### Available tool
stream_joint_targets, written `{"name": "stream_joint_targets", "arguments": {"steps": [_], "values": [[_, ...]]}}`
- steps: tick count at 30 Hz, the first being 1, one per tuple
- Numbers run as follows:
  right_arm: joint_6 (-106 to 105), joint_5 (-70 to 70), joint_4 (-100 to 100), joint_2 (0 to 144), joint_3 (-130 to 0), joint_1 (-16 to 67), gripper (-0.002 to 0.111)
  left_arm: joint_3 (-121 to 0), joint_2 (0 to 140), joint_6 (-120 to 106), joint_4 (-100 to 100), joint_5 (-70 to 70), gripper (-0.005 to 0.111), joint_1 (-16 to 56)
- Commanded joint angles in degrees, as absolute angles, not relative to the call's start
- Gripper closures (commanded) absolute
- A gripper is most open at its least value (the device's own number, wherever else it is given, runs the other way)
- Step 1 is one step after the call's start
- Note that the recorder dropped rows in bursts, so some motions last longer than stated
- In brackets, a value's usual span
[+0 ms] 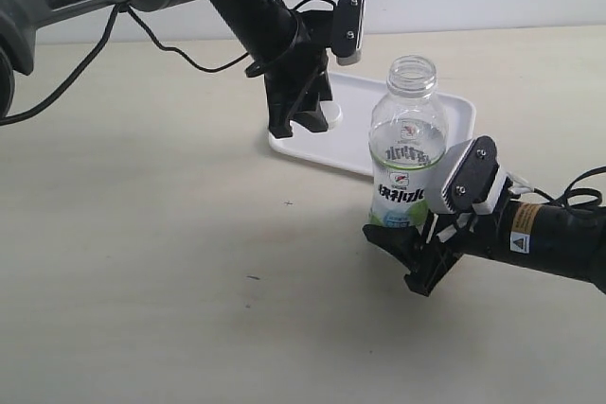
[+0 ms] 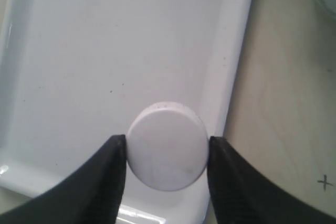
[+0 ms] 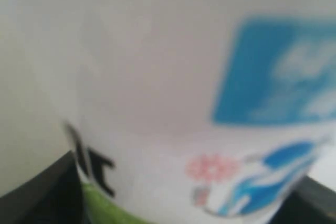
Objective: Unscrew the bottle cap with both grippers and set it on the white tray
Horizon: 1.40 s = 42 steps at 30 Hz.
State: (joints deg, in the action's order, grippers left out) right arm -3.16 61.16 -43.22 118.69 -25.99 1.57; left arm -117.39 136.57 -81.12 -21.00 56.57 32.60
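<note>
The bottle cap (image 2: 167,146), round and white, sits between the black fingers of my left gripper (image 2: 167,141), which touch it on both sides. It is low over a corner of the white tray (image 2: 105,51), next to the rim. In the exterior view the left gripper (image 1: 305,126) points down at the tray's (image 1: 454,115) near-left end with the cap (image 1: 331,116) at its tips. The bottle (image 1: 407,149) stands upright with its neck uncapped. My right gripper (image 1: 409,245) is shut around its lower body. The label (image 3: 173,93) fills the right wrist view.
The tray lies behind the bottle on a pale tabletop (image 1: 170,262). A black cable (image 1: 161,44) hangs from the left arm above the table. The bare tabletop runs along the tray's rim (image 2: 283,103) in the left wrist view.
</note>
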Motion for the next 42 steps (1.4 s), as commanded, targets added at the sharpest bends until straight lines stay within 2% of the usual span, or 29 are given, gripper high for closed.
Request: {"name": "stream_joint_targets", "arguments": {"steps": [1, 7, 29, 31, 36, 38, 42], "values": [[-0.57, 62.29, -43.77, 116.01, -26.13, 1.32, 0.040, -117.50, 135.74, -80.77, -21.84, 57.69, 0.107, 32.57], [3.23, 55.73, -43.56, 112.88, -26.13, 1.32, 0.040, -117.50, 135.74, -80.77, -21.84, 57.69, 0.107, 32.57], [9.72, 55.93, -44.07, 112.75, -26.25, 1.32, 0.040, -117.50, 135.74, -80.77, -21.84, 57.47, 0.107, 32.57], [9.72, 56.33, -45.04, 112.75, -26.25, 1.32, 0.037, -117.50, 135.74, -80.77, -21.84, 57.23, 0.107, 32.57], [9.72, 56.33, -44.51, 112.75, -26.25, 1.32, 0.016, -117.50, 135.74, -80.77, -21.84, 57.11, 0.107, 32.57], [9.72, 56.33, -44.40, 112.75, -26.25, 1.32, 0.012, -117.50, 135.74, -80.77, -21.84, 57.22, 0.107, 32.57], [9.72, 56.35, -43.95, 112.75, -26.25, 1.32, 0.011, -117.50, 135.74, -80.77, -21.84, 57.22, 0.107, 32.57]]}}
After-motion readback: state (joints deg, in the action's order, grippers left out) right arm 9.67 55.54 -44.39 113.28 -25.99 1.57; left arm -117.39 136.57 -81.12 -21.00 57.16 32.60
